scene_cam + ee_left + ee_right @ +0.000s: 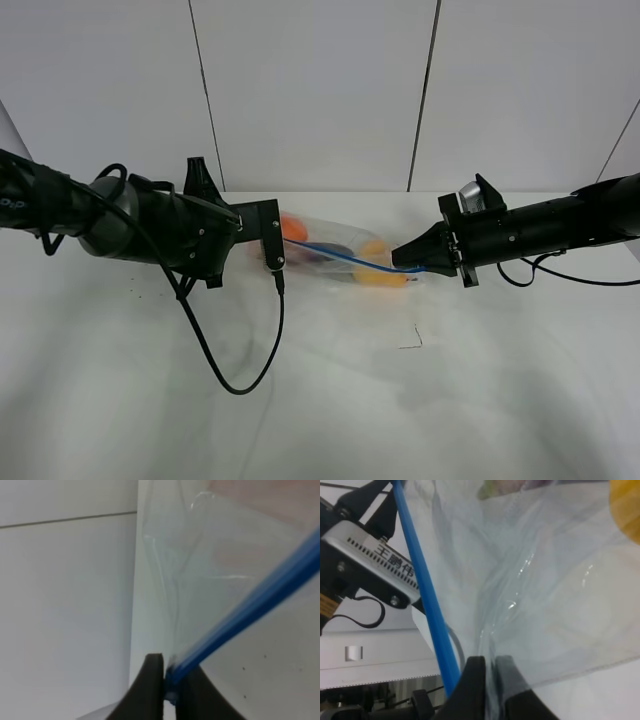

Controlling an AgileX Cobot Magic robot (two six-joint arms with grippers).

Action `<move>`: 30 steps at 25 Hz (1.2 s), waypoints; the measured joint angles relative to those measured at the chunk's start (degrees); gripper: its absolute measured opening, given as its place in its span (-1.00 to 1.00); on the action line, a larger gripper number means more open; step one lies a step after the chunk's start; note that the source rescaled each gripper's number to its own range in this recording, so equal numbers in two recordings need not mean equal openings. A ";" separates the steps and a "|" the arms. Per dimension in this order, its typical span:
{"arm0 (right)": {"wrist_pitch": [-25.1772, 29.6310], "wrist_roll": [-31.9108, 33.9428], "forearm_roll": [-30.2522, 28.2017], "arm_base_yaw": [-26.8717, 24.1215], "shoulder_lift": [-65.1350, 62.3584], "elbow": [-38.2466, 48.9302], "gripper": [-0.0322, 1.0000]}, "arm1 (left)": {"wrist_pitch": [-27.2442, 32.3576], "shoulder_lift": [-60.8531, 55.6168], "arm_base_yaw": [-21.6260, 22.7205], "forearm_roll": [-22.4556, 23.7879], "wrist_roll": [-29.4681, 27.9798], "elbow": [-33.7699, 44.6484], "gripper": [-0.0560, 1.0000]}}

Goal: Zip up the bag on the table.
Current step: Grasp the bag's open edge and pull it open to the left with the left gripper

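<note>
Exterior high view shows the bag [335, 240] stretched between both arms over the table's [320, 430] far middle. The left gripper [274, 258] pinches its blue zipper strip [345, 256] tight. The right gripper [402, 258] is clamped on clear plastic beside the strip. A black cable [240, 389] loops over the near-left tabletop.

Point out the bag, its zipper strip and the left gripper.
bag [338, 233]: exterior high view, clear plastic middle.
zipper strip [250, 609]: left wrist view, mid-length.
left gripper [171, 675]: left wrist view, between its fingertips.

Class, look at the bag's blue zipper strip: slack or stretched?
Stretched. The zipper strip runs nearly straight from the left gripper, shut on it, toward the right gripper, which pinches the bag.
</note>
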 joint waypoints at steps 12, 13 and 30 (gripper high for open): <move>0.07 -0.04 0.05 0.00 0.00 0.00 -0.94 | -0.64 0.00 0.54 -0.14 0.05 0.00 -0.89; 0.07 -0.04 0.05 0.00 0.00 0.00 -0.94 | -0.74 0.00 0.60 -0.14 0.05 0.00 -0.89; 0.06 -0.17 -1.48 0.00 0.00 0.00 -0.94 | 2.70 0.00 1.19 -1.99 -2.98 0.00 0.48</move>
